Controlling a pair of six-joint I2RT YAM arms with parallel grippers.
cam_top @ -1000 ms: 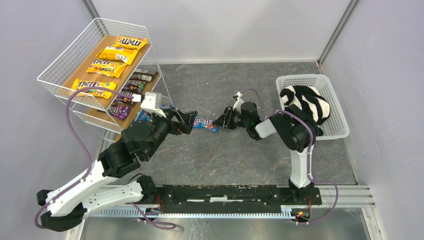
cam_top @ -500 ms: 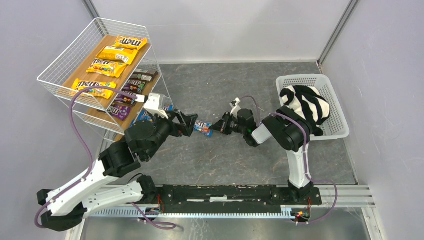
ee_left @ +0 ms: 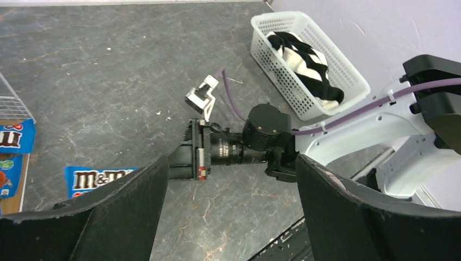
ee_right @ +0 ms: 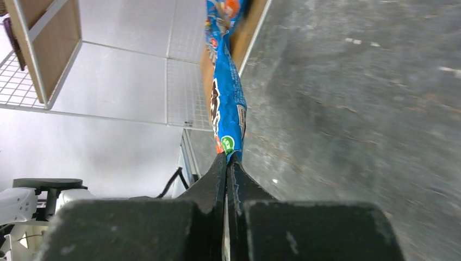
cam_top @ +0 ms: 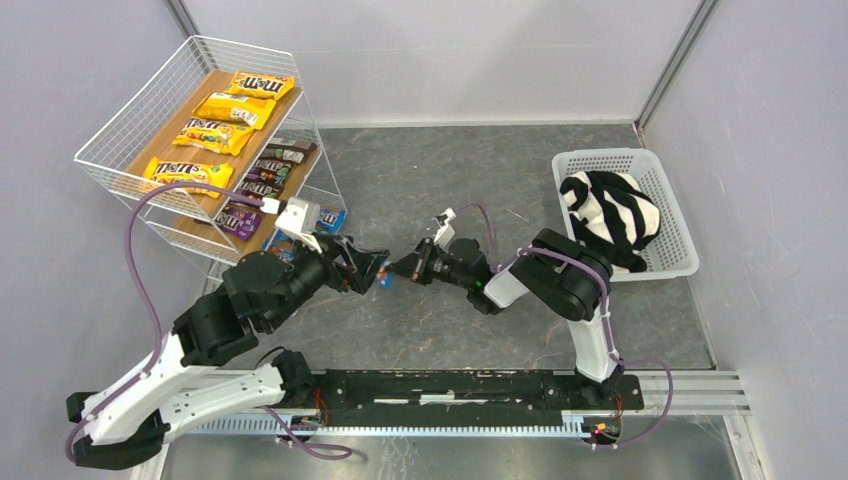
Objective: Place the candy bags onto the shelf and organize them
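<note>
Note blue candy bag [ee_right: 225, 109] pinched by one short end in right gripper [ee_right: 227, 163], jaws shut tight on the seal. Runs long axis straight out ahead of those jaws, edge-on in the right wrist view, toward shelf [cam_top: 120, 130]. Hangs free well below left gripper [cam_top: 370, 272], jaws spread wide and holding nothing; lies nearer one finger than the gap's middle. Looks thin, glossy, slightly twisted; white logo, green mark by the seal.
</note>
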